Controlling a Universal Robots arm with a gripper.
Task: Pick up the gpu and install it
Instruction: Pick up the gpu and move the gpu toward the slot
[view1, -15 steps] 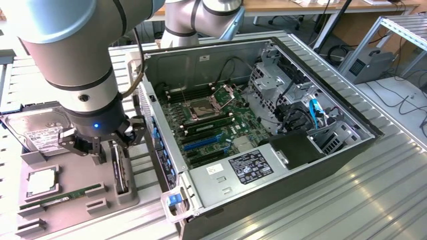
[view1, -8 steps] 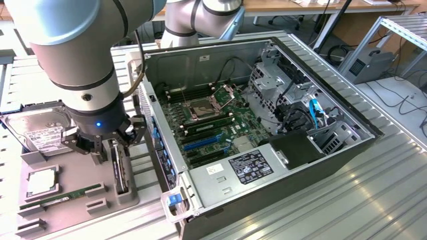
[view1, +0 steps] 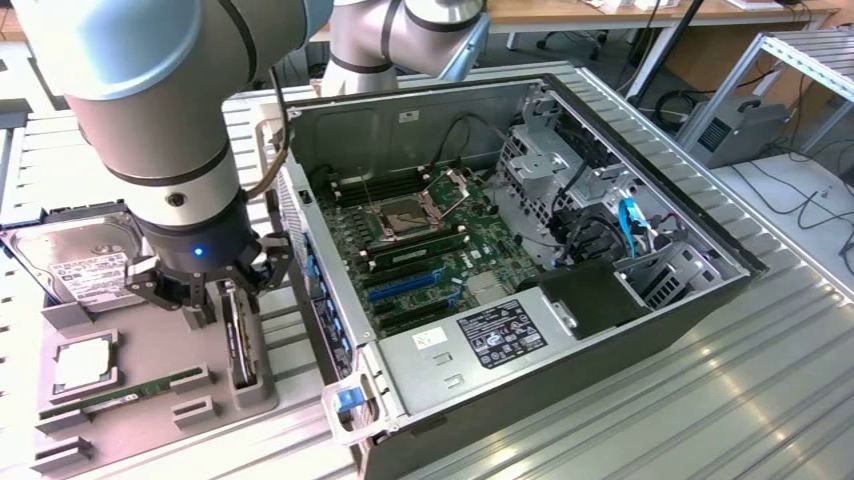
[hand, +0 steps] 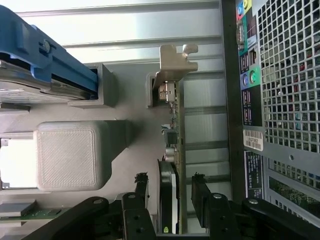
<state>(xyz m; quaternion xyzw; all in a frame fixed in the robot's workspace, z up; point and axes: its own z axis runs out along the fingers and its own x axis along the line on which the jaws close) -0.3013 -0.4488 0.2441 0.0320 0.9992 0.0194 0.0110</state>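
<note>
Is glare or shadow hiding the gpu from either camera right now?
Wrist view: glare washes the metal table pale, yet the gpu is evenly lit, standing on edge between the fingers of the open pincer. Exterior view: bright streaks lie on the table at the exterior view's right, away from the work, while the gpu reads as a dark strip under the arm.

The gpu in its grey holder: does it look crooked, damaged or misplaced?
Nothing stands out. The gpu stands straight on edge in the grey holder, its bracket unbent, between the fingers of the open gripper.
</note>
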